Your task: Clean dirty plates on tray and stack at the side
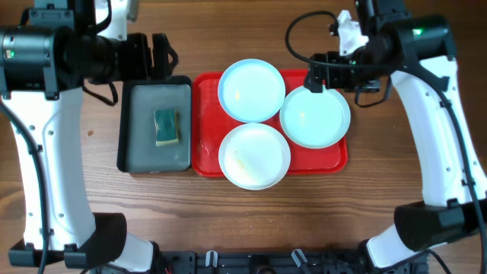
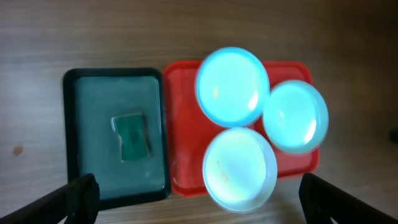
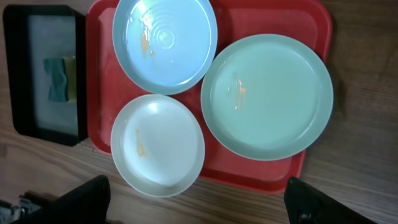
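Plates (image 1: 315, 116) look like thin plastic: light, stiff, probably slick where smeared, not fragile. I'd pinch the raised rim. White plate (image 1: 254, 155) overhangs the red tray (image 1: 207, 114) toward the near edge, so it's the easiest grab. A blue plate and a pale green plate sit behind it. Tray is mid-table, with the black tray (image 1: 122, 129) and sponge (image 1: 167, 126) toward the left edge. Left gripper (image 2: 199, 180) and right gripper (image 3: 198, 183) are both spread wide and empty.
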